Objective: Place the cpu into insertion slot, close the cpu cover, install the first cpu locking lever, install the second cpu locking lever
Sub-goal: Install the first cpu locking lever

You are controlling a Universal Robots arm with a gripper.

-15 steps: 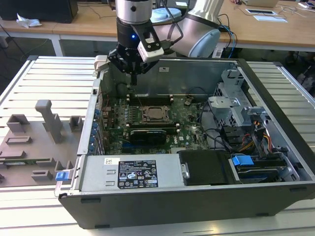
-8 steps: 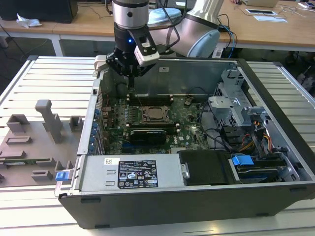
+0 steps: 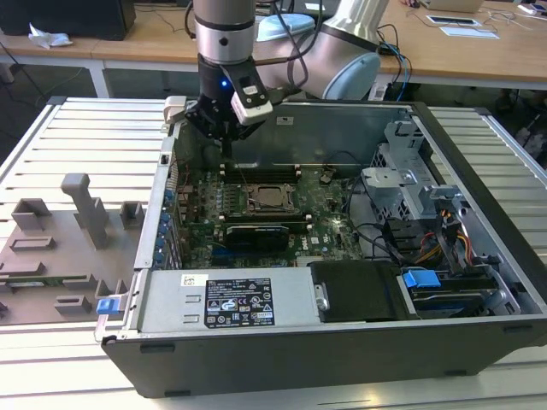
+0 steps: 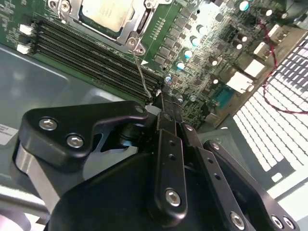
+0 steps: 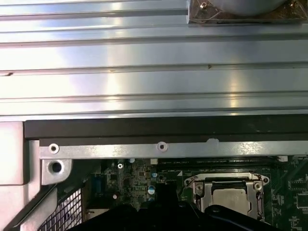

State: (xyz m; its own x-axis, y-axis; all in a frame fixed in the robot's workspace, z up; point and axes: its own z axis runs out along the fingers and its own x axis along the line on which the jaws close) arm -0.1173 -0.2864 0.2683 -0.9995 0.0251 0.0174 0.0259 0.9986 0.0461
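Observation:
The cpu (image 3: pixel 267 200) sits in the insertion slot on the green motherboard, its silver top (image 4: pixel 103 12) showing through the window of the cpu cover (image 4: pixel 138 26). The cover lies flat over the chip (image 5: pixel 231 197) and hides the slot's contact field. A thin metal locking lever (image 4: pixel 142 72) rises from the socket's corner up to my fingertips. My gripper (image 4: pixel 161 100) is shut on the lever's free end. In the exterior view the gripper (image 3: pixel 226 147) hangs above the board's rear edge, just behind the socket.
Black memory slots (image 4: pixel 91 53) run beside the socket. A black card (image 3: pixel 252 235) lies in front of it. The drive cage (image 3: pixel 410 184) and cables fill the exterior view's right of the case, and the power supply (image 3: pixel 226 299) the front. The case wall (image 5: pixel 144 130) is close behind my gripper.

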